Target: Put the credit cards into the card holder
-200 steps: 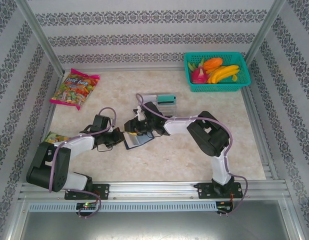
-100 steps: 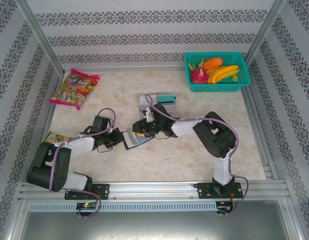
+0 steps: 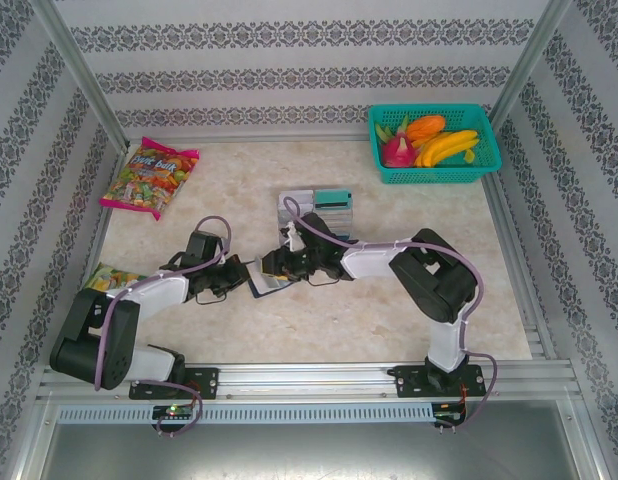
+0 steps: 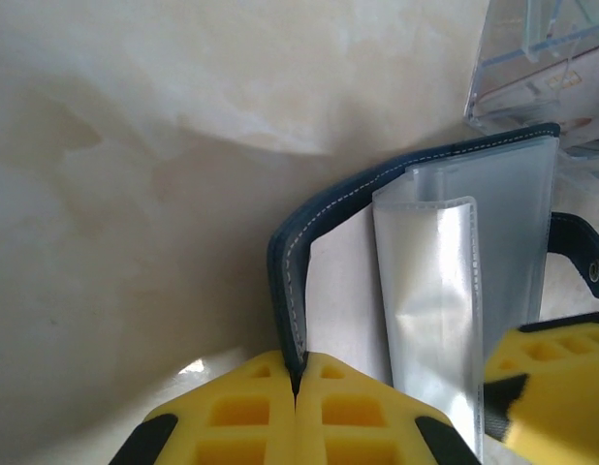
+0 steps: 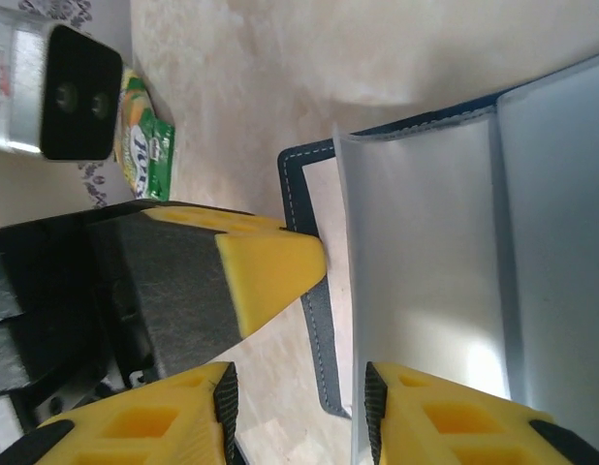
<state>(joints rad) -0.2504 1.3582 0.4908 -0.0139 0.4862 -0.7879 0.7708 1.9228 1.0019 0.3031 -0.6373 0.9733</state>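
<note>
The dark navy card holder (image 3: pixel 261 284) lies open on the table between both arms, its clear sleeves (image 4: pixel 430 291) facing up. My left gripper (image 4: pixel 298 374) is shut on the holder's stitched navy cover edge (image 4: pixel 285 291). In the top view the left gripper (image 3: pixel 237 277) sits at the holder's left side. My right gripper (image 3: pixel 273 266) hovers at the holder's right side, open. In the right wrist view the right gripper (image 5: pixel 298 415) straddles the holder's (image 5: pixel 425 252) edge, with nothing pinched. The credit cards (image 3: pixel 316 205), white-grey and teal, lie stacked further back.
A teal basket (image 3: pixel 435 168) of toy fruit stands at the back right. A candy bag (image 3: pixel 149 177) lies back left, and a green snack packet (image 3: pixel 111 273) rests by the left arm. A clear plastic case (image 4: pixel 537 63) sits just beyond the holder.
My right gripper has moved a little toward me and right, still at the holder. The left gripper has kept its grip on the holder.
</note>
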